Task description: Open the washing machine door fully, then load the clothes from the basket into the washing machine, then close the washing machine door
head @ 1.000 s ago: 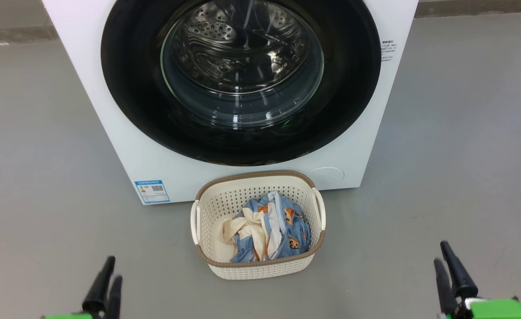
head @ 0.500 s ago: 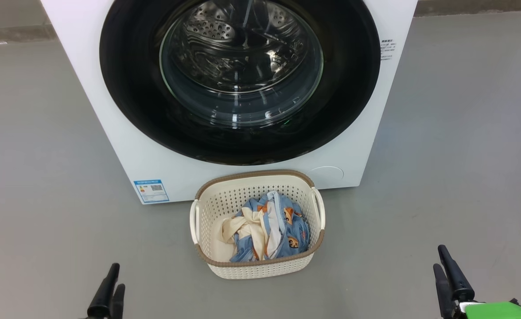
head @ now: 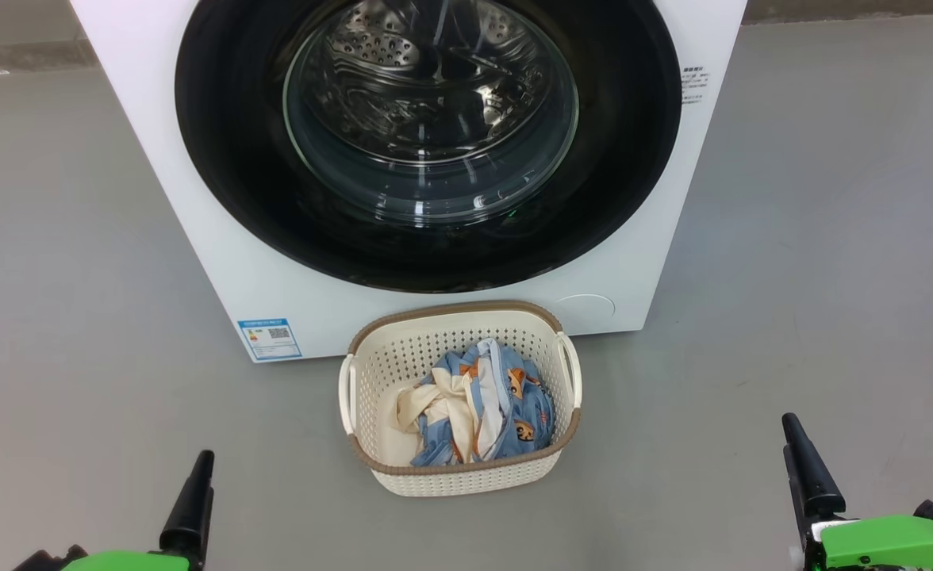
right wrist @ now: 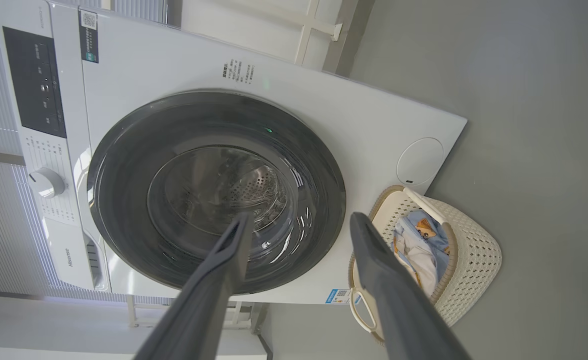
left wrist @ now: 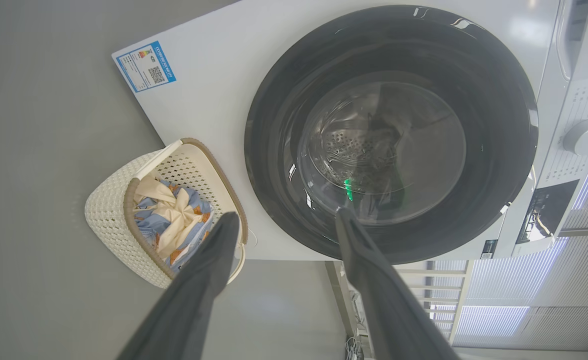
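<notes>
Low before the washing machine, the left gripper and right gripper have just spread their 2 fingers wide, both empty. The washing machine door is shut and the clothes lie in the basket at its foot, so door-opening looks next.

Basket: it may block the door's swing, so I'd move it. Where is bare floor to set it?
Wide bare floor lies left of the washing machine and basket, and again on their right. A bare strip also runs on the basket's near side, toward the robot. Crowded: the basket stands close before the machine, right under the closed door.
</notes>
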You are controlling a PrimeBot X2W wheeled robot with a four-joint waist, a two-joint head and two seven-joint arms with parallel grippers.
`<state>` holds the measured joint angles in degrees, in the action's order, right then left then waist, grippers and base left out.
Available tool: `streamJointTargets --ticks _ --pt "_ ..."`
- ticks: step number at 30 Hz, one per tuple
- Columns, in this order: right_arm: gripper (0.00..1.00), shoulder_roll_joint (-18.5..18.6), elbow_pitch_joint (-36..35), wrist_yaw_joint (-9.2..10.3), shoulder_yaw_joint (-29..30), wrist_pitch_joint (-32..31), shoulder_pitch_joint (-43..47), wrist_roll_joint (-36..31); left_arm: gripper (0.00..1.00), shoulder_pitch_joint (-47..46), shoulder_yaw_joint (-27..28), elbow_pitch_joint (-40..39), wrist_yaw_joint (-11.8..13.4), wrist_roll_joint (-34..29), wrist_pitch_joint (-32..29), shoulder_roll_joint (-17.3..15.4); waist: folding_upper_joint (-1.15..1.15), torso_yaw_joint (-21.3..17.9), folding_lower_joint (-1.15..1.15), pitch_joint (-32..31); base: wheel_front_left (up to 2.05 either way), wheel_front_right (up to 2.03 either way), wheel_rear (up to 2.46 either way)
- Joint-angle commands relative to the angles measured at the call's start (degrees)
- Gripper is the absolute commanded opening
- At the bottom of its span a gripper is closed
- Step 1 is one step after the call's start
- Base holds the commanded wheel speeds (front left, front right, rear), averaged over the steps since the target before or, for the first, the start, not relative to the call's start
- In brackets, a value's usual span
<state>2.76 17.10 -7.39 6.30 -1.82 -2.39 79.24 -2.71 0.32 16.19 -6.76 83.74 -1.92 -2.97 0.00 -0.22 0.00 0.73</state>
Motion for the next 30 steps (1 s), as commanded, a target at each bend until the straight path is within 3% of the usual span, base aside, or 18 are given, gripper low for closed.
streamJointTargets --ticks 1,30 --pt "1.0 0.9 -2.0 -0.03 -0.6 0.8 -2.8 -2.1 1.0 -3.0 0.1 -2.0 -0.2 -1.6 0.8 -1.6 0.0 0.0 0.0 0.1 0.0 0.0 0.0" --pt "1.0 3.6 -4.2 -0.05 -5.0 5.6 -4.5 -27.5 1.0 -4.6 -3.5 -3.3 -0.4 -25.4 5.7 -5.6 0.0 -0.2 0.0 0.7 0.0 0.0 0.0"
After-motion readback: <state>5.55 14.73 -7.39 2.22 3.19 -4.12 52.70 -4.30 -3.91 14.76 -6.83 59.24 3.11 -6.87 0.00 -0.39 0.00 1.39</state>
